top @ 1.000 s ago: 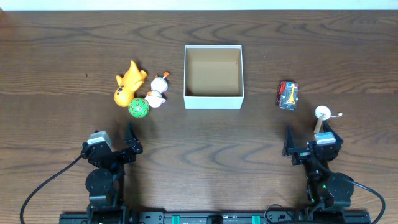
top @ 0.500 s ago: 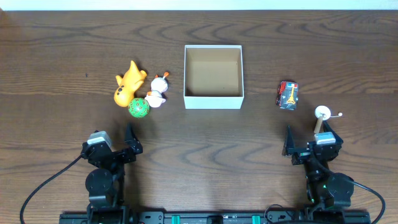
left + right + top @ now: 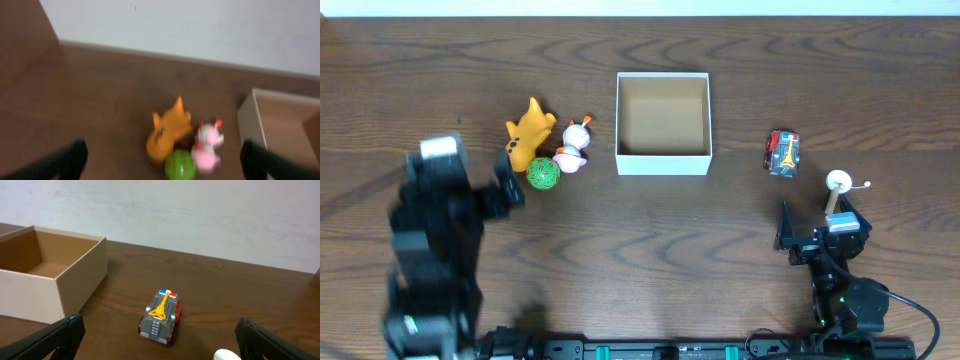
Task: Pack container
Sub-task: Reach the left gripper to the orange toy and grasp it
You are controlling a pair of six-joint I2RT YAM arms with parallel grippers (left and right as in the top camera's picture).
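container: small square open-top cardboard box, white outside, brown inside; sat mid-table, nearer the far edge than the near edge; nothing visible inside.
table: dark brown wood-grain top; carried everything.
left gripper: jaws spread wide with nothing between them; sat left of centre, above the table, short of the toy cluster; touched no toy. The arm was smeared in the overhead view and the wrist view was soft too.
right gripper: jaws spread wide, holding nothing; low by the near edge, right side, facing the far edge.
orange toy: orange plastic animal figure, lying on its side left of the container, toward the left half of the table.
white figure: small white toy with red-pink bits, between the orange toy and the container's left wall, apart from the wall.
green ball: small green patterned ball, just beside both toys, on their near-edge side; contact could not be told.
toy car: red and grey toy car with orange top part, right of the container, well apart from it.
white piece: small round white object on a thin stick, possibly a spinning top; near side of the car, just ahead of the right gripper.
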